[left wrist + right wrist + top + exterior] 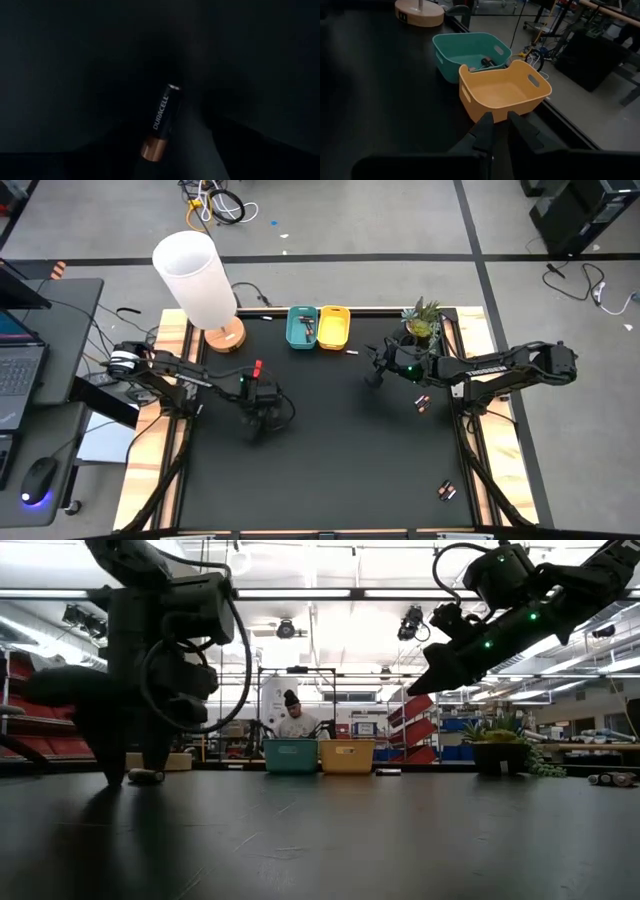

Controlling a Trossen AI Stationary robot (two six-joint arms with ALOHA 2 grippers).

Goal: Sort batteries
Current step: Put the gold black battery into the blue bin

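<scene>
On the black worktop (340, 460), near its left edge, a battery (161, 123) lay between the left tool's (262, 415) parted fingers, unheld: small, rigid, slick, likely to roll, best pinched across its barrel; the right tool (500, 131), nearly closed and empty, hovered before the bins (502, 92).

The bench (340, 450) is matte black. One bin (465, 52) is teal, its neighbour (502, 92) yellow-orange. The battery (162, 122) is black with a copper end (white lettering along its side). The lamp shade (195, 275) is white.
</scene>
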